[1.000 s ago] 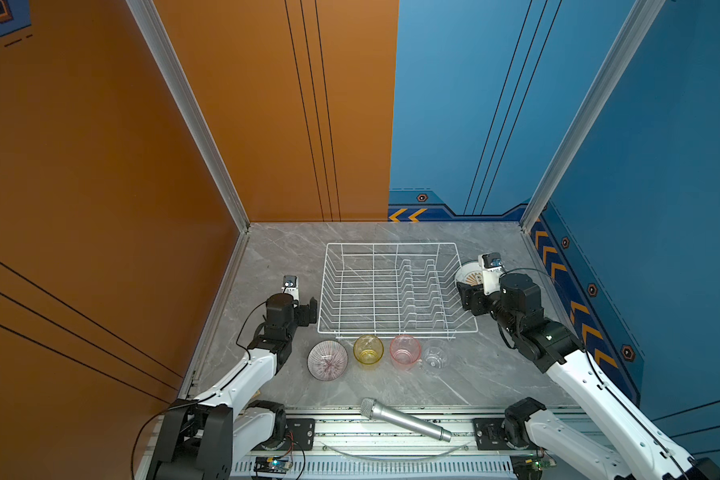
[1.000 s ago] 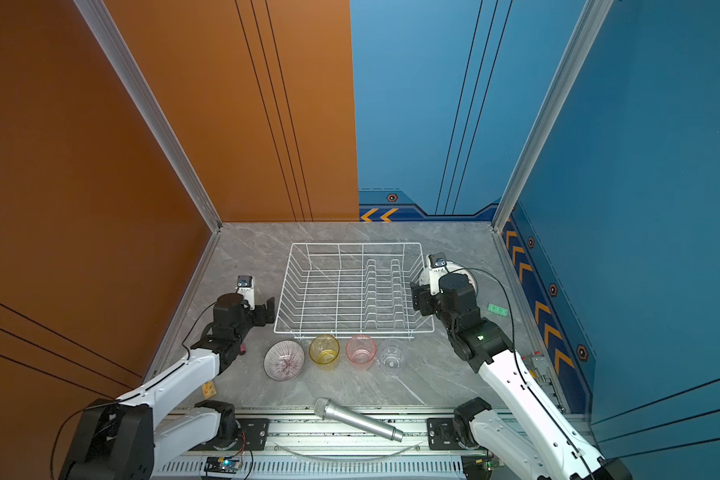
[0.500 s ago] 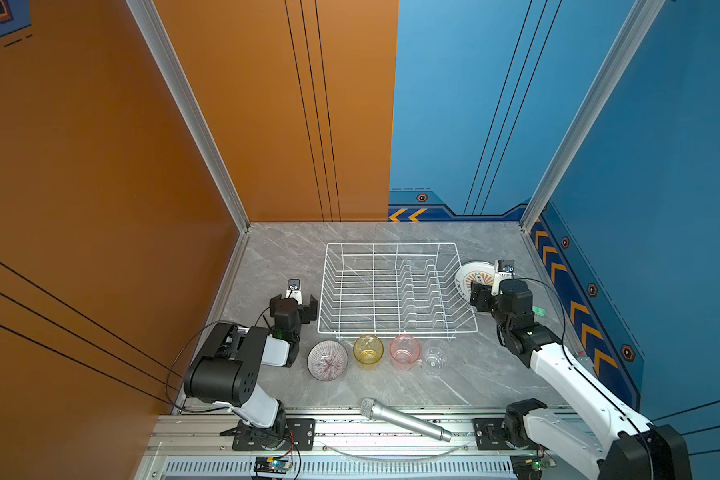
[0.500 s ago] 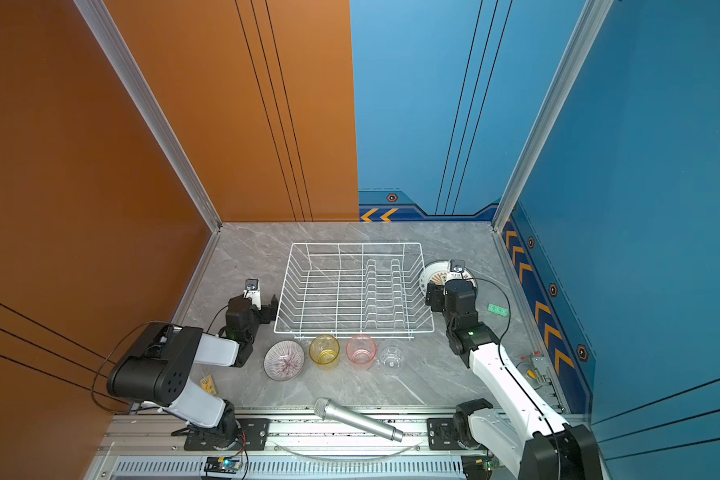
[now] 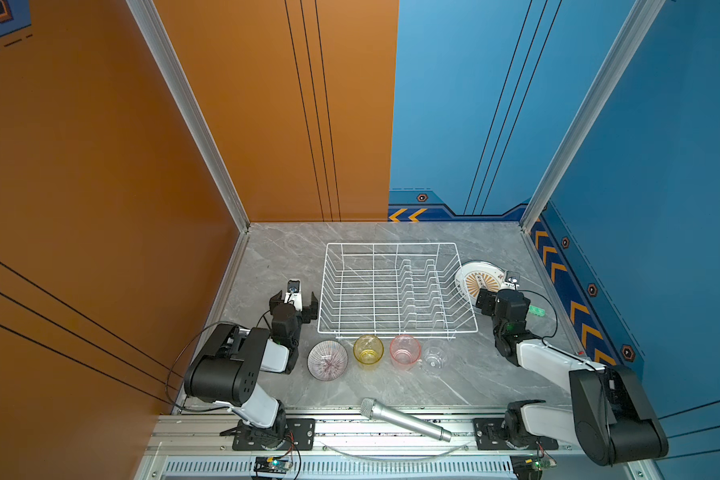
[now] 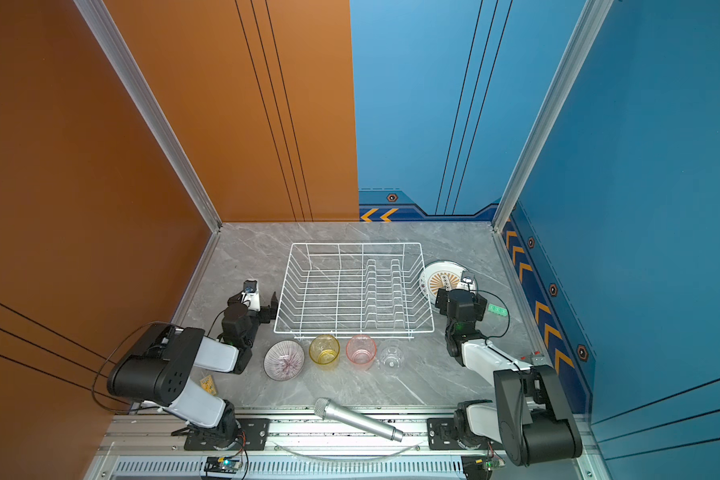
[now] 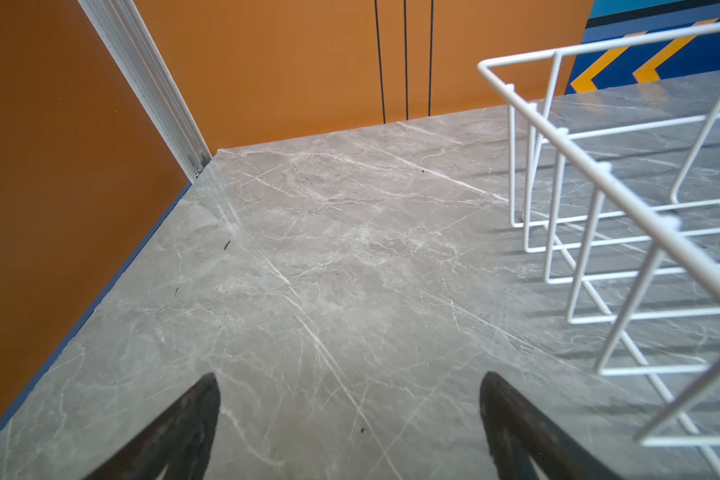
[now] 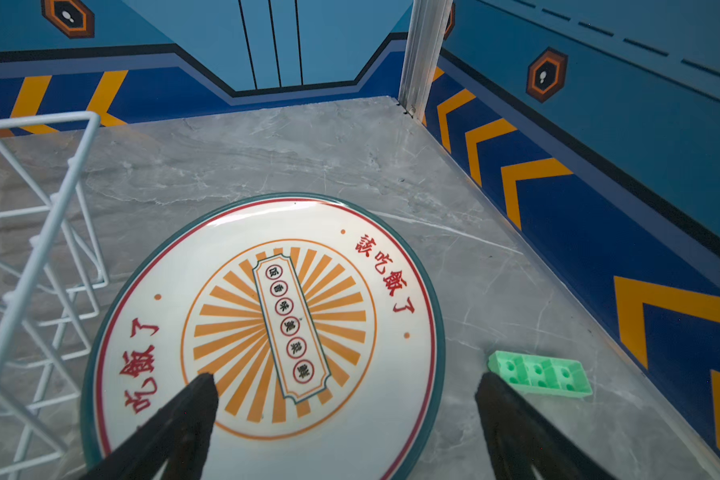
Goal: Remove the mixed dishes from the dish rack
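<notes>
The white wire dish rack (image 5: 395, 291) (image 6: 354, 291) stands mid-table with nothing in it. Along its front lie the striped bowl (image 5: 327, 360), the yellow tumbler (image 5: 368, 351), the pink tumbler (image 5: 405, 352) and the clear tumbler (image 5: 435, 358). A white plate with an orange sunburst (image 5: 472, 276) (image 8: 267, 316) lies flat to the right of the rack. My right gripper (image 8: 345, 376) (image 5: 495, 299) hangs open over that plate's near edge, holding nothing. My left gripper (image 7: 348, 377) (image 5: 294, 301) is open over bare table beside the rack's left wall (image 7: 599, 187).
A silver microphone (image 5: 404, 419) lies at the front edge. A green brick (image 8: 539, 372) (image 5: 536, 311) sits right of the plate, close to the right gripper. Orange wall on the left, blue wall on the right and back. A small yellow item (image 6: 208, 384) lies under the left arm.
The right gripper has opened wider and come down lower over the plate's near edge. Both arms have folded back and low; the left gripper stays beside the rack.
</notes>
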Robot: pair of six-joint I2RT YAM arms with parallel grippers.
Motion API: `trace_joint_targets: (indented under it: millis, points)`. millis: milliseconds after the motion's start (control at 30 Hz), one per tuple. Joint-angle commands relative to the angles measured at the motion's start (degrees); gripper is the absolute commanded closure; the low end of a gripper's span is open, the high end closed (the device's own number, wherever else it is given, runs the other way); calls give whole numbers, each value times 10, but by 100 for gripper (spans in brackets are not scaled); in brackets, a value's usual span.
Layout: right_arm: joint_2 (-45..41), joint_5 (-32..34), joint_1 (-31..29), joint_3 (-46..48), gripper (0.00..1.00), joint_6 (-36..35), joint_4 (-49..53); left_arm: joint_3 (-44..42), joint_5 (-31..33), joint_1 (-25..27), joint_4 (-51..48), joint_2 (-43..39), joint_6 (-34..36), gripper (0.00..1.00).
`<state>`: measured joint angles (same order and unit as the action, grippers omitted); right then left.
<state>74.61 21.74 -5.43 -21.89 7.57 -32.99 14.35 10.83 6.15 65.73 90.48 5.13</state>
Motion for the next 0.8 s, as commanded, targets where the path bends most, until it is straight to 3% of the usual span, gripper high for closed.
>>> trace_joint_targets:
  millis: [0,100,200,267,367,467,600,767]
  points:
    - [36,0,9,8,5,-17,-94,56,-49,-29,-92,-8,-16,2]
    - [78,-11,9,8,3,-31,-148,59,-68,-45,-106,-11,-29,2]
    - [120,-33,11,6,2,-33,-174,26,-53,-40,-43,-11,-33,2]
    - [147,-47,17,22,1,-34,-236,-12,-17,-8,37,-4,-5,2]
    - [136,-49,30,25,0,-15,-222,-28,34,24,109,23,24,2]
    - [136,-45,27,21,0,-17,-214,-15,36,19,75,14,17,2]
    - [139,-42,25,22,0,-19,-221,62,-16,-33,-116,-15,-35,2]
    - [140,-39,23,20,0,-23,-219,36,-41,-51,-60,-11,-52,2]
